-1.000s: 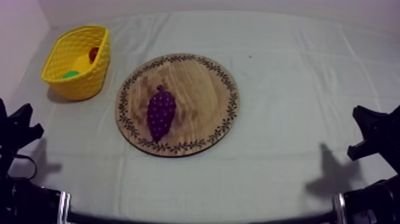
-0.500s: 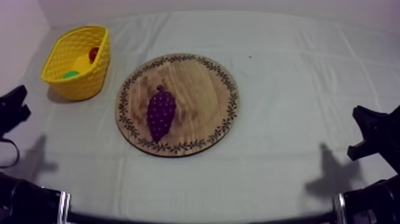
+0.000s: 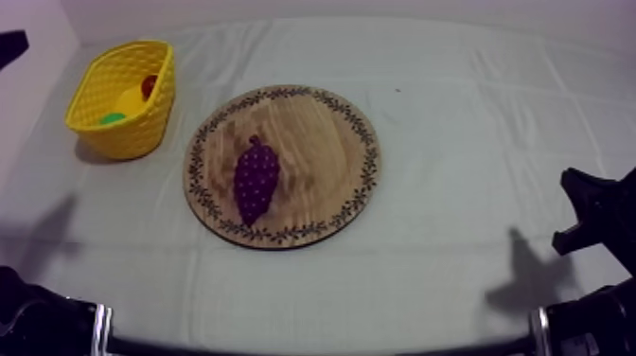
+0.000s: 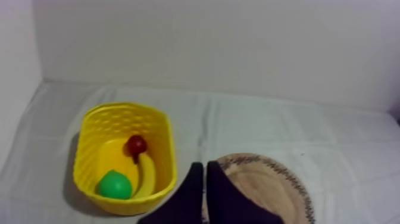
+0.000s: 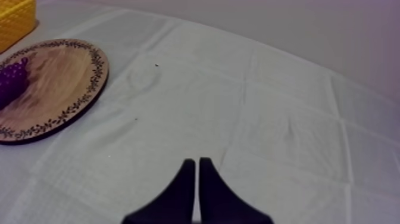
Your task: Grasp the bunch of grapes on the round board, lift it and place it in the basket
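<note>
Your left gripper (image 4: pixel 204 167) is held up off the cloth (image 5: pixel 250 107) and faces the back wall (image 4: pixel 226 42) at a downward slant. Its two fingers are pressed together into a narrow wedge with nothing between them, and the tips sit high up, clear of both the basket (image 4: pixel 122 110) and the board (image 4: pixel 262 184). In the top view, a black part of your left arm (image 3: pixel 9 43) enters at the upper left edge, beyond the basket. Your right gripper (image 5: pixel 197 162) points out over bare cloth, well apart from the board. Its fingers are likewise closed together and hold nothing. Your right arm (image 3: pixel 591 222) sits low at the right edge of the top view. The grapes (image 3: pixel 256 180) lie flat on the board, left of its middle, stem end toward the far side, with neither gripper touching them. The basket stands just beside the board at the table's far left and holds a banana (image 4: pixel 146 176), a round green fruit (image 4: pixel 114 184) and a small red fruit (image 4: pixel 137 144).
</note>
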You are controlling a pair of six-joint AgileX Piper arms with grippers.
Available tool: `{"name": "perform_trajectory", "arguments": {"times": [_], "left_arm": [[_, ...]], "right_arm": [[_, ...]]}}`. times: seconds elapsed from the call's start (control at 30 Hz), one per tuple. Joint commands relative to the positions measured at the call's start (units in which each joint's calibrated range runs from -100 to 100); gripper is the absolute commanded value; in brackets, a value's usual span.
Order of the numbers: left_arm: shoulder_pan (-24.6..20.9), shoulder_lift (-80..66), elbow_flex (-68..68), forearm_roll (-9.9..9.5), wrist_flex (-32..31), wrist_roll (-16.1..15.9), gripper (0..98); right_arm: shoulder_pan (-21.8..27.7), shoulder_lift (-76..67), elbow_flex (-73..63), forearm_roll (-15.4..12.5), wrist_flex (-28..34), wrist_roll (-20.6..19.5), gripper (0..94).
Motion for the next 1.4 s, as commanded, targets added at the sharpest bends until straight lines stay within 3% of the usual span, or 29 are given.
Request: {"name": "perform_trajectory", "arguments": {"times": [0.0,0.2,0.57,0.77,1.07,1.17,1.37], "left_arm": [[5.2,7.6,-11.1,-2.07,3.6,2.6,0.0],[11.0,19.0,-19.4,-5.36,8.4,6.5,0.0],[18.2,38.7,-31.9,-7.72,17.7,10.7,0.0],[19.7,46.9,-33.4,-8.03,19.4,11.4,0.0],[19.9,54.8,-33.9,-6.6,21.5,11.2,1.1],[19.8,56.1,-34.0,-6.43,22.3,11.4,10.4],[19.7,57.0,-33.7,-6.34,23.2,10.4,54.9]], "right_arm": [[0.0,0.0,0.0,0.0,0.0,0.0,0.4],[0.0,0.0,0.0,0.0,0.0,0.0,0.4],[0.0,0.0,0.0,0.0,0.0,0.0,0.4],[0.0,0.0,0.0,0.0,0.0,0.0,0.4],[0.0,0.0,0.0,0.0,0.0,0.1,0.4],[0.0,0.0,0.0,0.0,0.0,0.1,0.4],[0.0,0.0,0.0,0.0,0.0,0.1,0.4]]}}
